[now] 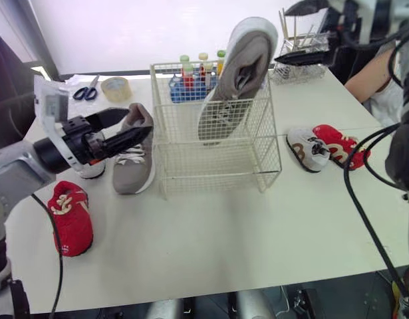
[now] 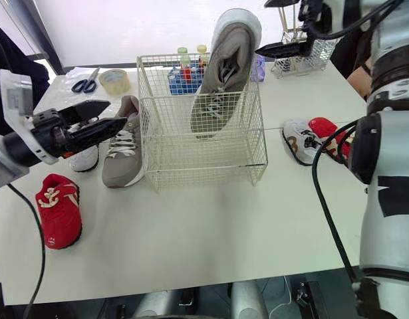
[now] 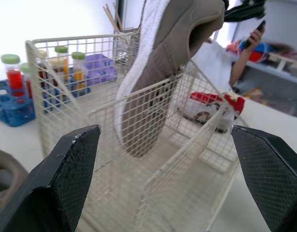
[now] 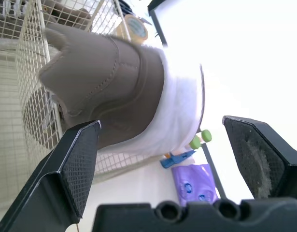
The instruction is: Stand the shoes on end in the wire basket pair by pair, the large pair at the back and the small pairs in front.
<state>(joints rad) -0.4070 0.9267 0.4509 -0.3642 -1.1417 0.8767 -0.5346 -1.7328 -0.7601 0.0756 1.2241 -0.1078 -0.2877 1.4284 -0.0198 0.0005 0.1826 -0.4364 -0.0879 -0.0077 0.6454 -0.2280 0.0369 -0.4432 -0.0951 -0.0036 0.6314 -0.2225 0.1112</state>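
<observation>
Large grey shoe [image 1: 234, 80] on end, far right in wire basket [image 1: 217, 174]; mate [image 1: 134, 159] flat, left of basket. Left gripper [image 1: 139, 122] beside mate, right gripper [image 1: 282, 34] near upright heel, both with jaws apart.

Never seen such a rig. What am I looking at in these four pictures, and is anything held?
This is a humanoid robot; each arm ends in a black two-fingered end effector. The two wide pictures come from its head camera, the two close ones from its wrists. On the white table a wire basket holds one large grey shoe on end; the second grey shoe lies beside the basket. A small red shoe lies front left, a small white shoe to the right. The left end effector and right end effector are open, holding nothing.
</observation>
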